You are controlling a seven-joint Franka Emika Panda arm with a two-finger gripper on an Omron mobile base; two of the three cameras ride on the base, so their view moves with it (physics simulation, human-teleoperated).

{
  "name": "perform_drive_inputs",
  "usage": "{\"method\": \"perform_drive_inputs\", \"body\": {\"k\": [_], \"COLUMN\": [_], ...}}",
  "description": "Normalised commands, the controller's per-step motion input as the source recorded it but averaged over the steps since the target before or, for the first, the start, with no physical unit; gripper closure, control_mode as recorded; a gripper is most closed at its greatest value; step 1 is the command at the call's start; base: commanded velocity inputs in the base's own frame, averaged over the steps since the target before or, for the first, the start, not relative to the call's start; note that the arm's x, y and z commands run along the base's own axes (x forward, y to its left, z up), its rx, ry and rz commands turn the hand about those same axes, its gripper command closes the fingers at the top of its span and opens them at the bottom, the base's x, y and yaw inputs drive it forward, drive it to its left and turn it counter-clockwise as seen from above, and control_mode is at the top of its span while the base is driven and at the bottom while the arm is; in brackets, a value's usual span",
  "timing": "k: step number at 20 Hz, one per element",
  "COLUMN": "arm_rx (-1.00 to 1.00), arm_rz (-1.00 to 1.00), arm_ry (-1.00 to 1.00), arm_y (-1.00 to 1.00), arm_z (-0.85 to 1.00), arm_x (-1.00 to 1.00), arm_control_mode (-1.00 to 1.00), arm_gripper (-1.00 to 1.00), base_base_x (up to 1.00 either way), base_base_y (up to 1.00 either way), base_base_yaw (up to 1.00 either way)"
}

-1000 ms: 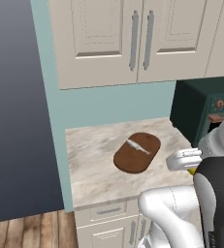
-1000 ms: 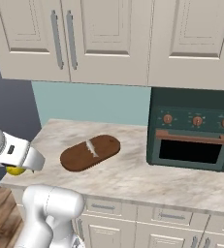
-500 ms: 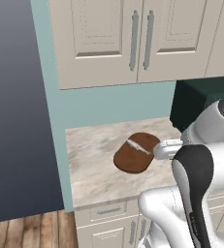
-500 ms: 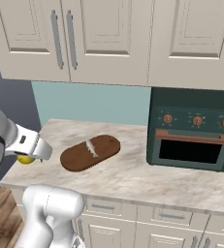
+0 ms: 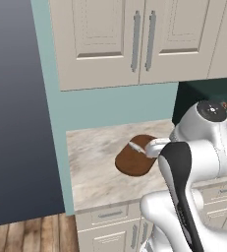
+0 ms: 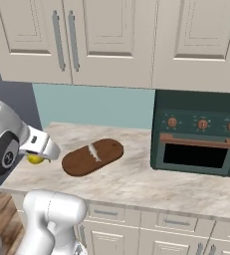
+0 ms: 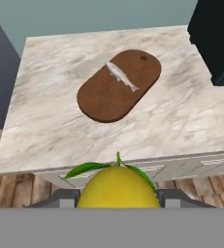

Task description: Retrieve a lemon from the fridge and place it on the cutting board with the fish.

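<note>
Nearest, the gripper [image 7: 117, 197] is clamping the lemon [image 7: 117, 188], which is between its fingers, before the counter's [image 7: 50, 121] near edge. Farther off, the cutting board [image 7: 119, 85] is lying lengthwise near-left to far-right, the fish [image 7: 121, 76] lying crosswise on it.

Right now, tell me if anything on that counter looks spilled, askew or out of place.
Nothing stands out. The oblong dark brown wooden cutting board lies flat on the marble counter with the small silver fish on it. The dark green toaster oven stands closed. The hand holds the bright yellow lemon, not yet above the board.
</note>
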Motion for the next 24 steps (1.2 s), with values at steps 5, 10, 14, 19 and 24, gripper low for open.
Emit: {"method": "perform_drive_inputs", "body": {"k": [5,10,14,19,24], "arm_rx": [0.00,0.00,0.00,0.00,0.00], "arm_rz": [0.00,0.00,0.00,0.00,0.00], "arm_ry": [0.03,0.04,0.06,0.05,0.07], "arm_y": [0.00,0.00,0.00,0.00,0.00], "arm_z": [-0.35,-0.41,-0.52,-0.50,-0.41], "arm_x": [0.51,0.53,0.56,0.56,0.49], "arm_control_mode": [-1.00,-1.00,-1.00,-1.00,-1.00], "arm_gripper": [1.00,1.00,1.00,1.00,1.00], "base_base_x": [0.00,0.00,0.00,0.00,0.00], "base_base_y": [0.00,0.00,0.00,0.00,0.00], "base_base_yaw": [0.00,0.00,0.00,0.00,0.00]}}
